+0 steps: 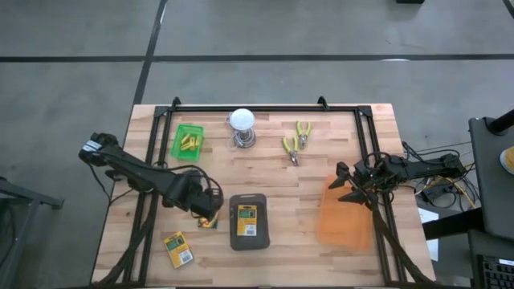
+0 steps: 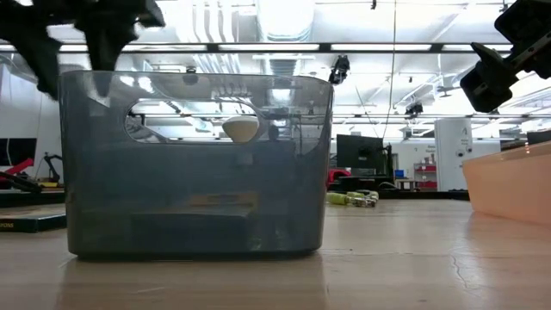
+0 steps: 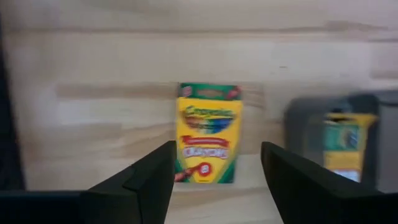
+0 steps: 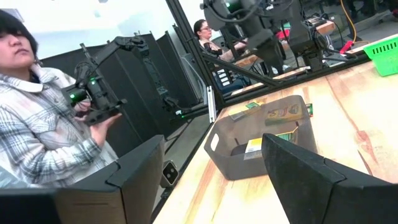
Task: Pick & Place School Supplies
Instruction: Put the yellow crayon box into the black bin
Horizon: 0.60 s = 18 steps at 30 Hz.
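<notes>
While the left gripper [image 1: 210, 218] hovers with its fingers spread wide and empty over a green-and-yellow crayon box [image 3: 208, 132] lying flat on the wooden table [image 1: 265, 172], the dark grey plastic bin [image 1: 248, 221] just beside it holds another crayon box [image 1: 247, 222]. A third crayon box [image 1: 178, 248] lies near the table's front edge — well apart from the small green basket [image 1: 187, 140] of short yellow sticks [image 1: 189, 144]. Over the orange tray [image 1: 344, 217], the right gripper [image 1: 347, 185] waits, open and empty.
</notes>
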Tool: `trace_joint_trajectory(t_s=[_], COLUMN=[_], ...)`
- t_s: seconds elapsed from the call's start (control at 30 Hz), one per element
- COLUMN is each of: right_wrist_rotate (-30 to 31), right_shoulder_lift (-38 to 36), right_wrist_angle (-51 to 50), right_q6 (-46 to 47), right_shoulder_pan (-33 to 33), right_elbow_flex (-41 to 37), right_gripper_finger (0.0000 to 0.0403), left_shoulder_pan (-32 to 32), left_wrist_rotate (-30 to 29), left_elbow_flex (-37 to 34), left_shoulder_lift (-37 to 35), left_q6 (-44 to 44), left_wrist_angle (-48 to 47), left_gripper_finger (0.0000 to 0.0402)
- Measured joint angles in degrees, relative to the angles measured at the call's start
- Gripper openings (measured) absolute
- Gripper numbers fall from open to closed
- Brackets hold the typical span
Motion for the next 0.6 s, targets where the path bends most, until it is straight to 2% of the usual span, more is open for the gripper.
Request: trace_joint_trajectory(t_s=[0.27,0.6], right_wrist_rotate=[0.0,0.0], right_shoulder_lift=[0.0,0.0], right_wrist_angle=[0.0,0.0], right_q6=[0.0,0.0], right_shoulder_pan=[0.0,0.0], right_elbow_flex=[0.0,0.0], right_gripper_finger=[0.0264,0.0265], left_shoulder_pan=[0.0,0.1], left_wrist_rotate=[7.8,8.3], left_elbow_flex=[-6.5,-12.5], left_shoulder_lift=[0.0,0.1], left_q6=[-8.8,-11.4], left_wrist_angle=[6.0,16.8], left_gripper_finger=[0.0246,0.0295])
